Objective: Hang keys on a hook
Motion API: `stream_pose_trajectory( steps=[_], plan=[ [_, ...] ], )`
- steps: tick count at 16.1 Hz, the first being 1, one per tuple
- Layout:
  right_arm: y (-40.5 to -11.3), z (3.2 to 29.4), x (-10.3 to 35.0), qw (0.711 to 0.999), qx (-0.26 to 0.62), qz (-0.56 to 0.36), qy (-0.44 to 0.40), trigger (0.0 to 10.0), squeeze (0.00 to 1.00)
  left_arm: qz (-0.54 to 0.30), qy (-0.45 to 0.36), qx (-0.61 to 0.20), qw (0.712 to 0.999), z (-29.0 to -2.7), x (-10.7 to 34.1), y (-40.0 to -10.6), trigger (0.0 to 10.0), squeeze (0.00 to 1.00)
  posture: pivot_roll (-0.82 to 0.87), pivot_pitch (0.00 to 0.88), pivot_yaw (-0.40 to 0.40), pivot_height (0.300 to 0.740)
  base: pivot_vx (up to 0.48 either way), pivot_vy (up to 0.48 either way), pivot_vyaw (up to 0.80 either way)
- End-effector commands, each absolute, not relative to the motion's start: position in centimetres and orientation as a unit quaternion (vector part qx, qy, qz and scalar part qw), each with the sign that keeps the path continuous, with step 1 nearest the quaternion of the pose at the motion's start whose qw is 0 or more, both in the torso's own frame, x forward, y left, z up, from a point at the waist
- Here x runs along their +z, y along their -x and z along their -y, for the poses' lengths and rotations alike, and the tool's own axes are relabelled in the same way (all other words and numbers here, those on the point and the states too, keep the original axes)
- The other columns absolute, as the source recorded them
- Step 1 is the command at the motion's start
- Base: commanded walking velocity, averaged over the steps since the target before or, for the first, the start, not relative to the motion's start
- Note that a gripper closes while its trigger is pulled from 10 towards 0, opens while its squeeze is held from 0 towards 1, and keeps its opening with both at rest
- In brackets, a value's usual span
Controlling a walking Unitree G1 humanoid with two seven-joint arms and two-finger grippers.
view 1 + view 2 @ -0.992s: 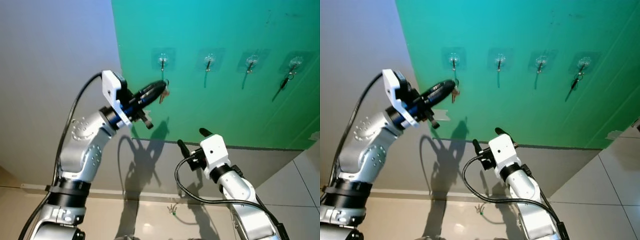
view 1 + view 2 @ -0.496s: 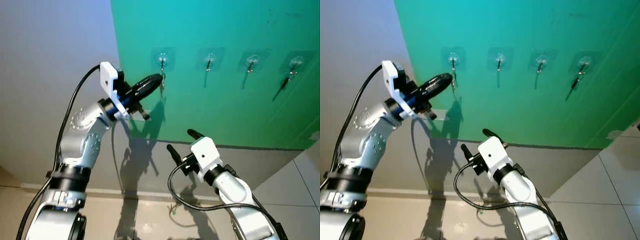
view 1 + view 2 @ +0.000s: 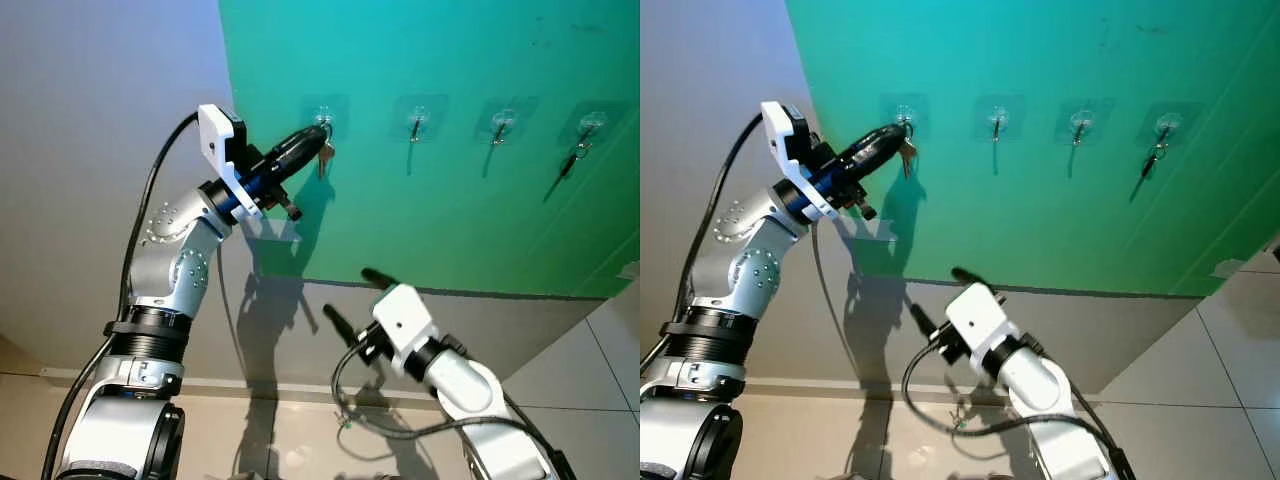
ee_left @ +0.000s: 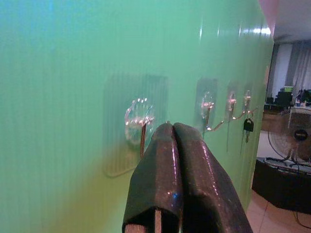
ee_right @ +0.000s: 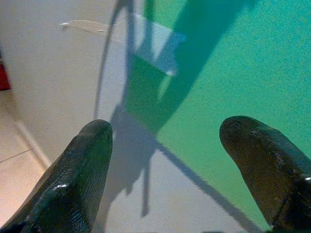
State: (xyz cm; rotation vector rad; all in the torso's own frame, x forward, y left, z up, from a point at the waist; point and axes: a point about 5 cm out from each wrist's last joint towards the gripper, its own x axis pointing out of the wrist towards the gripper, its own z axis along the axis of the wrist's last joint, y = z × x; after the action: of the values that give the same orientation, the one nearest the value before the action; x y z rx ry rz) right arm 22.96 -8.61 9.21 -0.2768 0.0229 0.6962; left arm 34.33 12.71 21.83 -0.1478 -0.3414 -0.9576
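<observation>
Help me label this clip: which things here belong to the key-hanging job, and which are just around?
Job:
left gripper, shut on the keys
leftmost hook, just beside them

Around:
right gripper, open, low and idle
three other hooks
black-headed key on the rightmost hook

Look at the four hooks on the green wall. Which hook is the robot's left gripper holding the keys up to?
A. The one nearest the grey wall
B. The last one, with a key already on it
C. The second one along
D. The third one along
A. The left gripper, shut on the keys, has its tip right at the hook nearest the grey wall; the far hook already holds a key.
</observation>
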Motion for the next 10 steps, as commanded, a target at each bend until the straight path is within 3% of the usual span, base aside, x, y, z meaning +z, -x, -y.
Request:
stream_pose_trajectory(
  steps=[1, 4, 10],
  plan=[
    [-22.8, 8.4, 9.9, 0.927, 0.354, 0.003, 0.126, 10.0, 0.0, 0.177, 0.064, -0.46, 0.868, -12.7, 22.5, -34.5, 10.0, 0.0, -0.09, 0.003, 0.013, 0.74, 0.0, 0.0, 0.0],
    [-22.0, 7.8, 10.5, 0.913, 0.397, 0.014, 0.096, 10.0, 0.0, 0.176, 0.066, -0.453, 0.872, -12.7, 22.3, -34.8, 10.0, 0.0, -0.09, 0.004, 0.014, 0.74, 0.0, 0.0, 0.0],
    [-22.1, 7.9, 11.4, 0.909, 0.403, 0.037, 0.095, 10.0, 0.0, 0.17, 0.066, -0.444, 0.877, -12.9, 22.0, -35.3, 10.0, 0.0, -0.09, 0.006, 0.015, 0.74, 0.0, 0.0, 0.0]
  ],
)
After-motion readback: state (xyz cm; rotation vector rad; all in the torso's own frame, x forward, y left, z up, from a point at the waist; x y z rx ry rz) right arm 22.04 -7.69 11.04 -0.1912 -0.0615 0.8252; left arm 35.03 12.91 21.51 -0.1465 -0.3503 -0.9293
